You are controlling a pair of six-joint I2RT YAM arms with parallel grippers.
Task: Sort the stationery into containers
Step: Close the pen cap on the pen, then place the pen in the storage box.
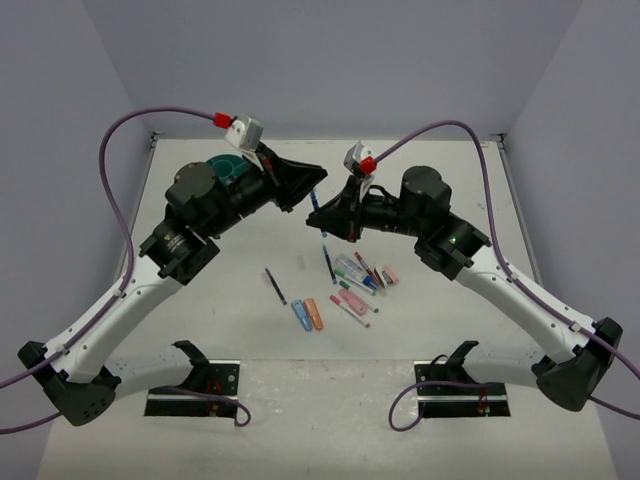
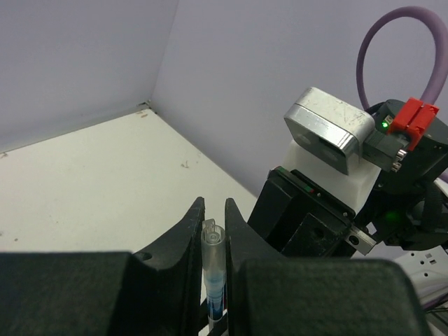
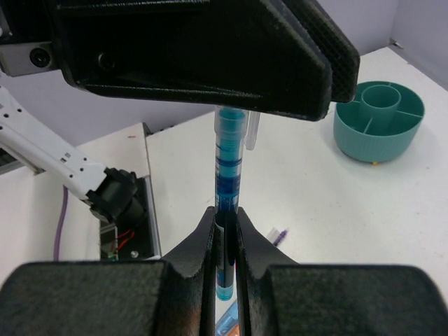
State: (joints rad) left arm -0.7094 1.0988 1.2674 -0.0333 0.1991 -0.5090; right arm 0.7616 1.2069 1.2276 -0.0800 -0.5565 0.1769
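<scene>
A blue pen (image 1: pixel 314 203) with a clear cap is held in the air by both grippers at once. My left gripper (image 1: pixel 312 190) is shut on its capped end; in the left wrist view (image 2: pixel 213 210) the clear cap (image 2: pixel 213 241) sits between the jaws. My right gripper (image 1: pixel 322 218) is shut on the other end; in the right wrist view (image 3: pixel 225 217) the blue barrel (image 3: pixel 228 161) runs up to the left gripper's fingers (image 3: pixel 210 49). The teal tub (image 3: pixel 379 120) stands on the table, its compartments look empty; from above (image 1: pixel 226 168) the left arm hides most of it.
Remaining stationery lies mid-table: a cluster of markers, pens and erasers (image 1: pixel 362 280), a dark-blue pen (image 1: pixel 275 286), a blue piece (image 1: pixel 301 316) and an orange piece (image 1: pixel 316 314). Arm base mounts (image 1: pixel 195 390) stand at the near edge. Grey walls enclose the table.
</scene>
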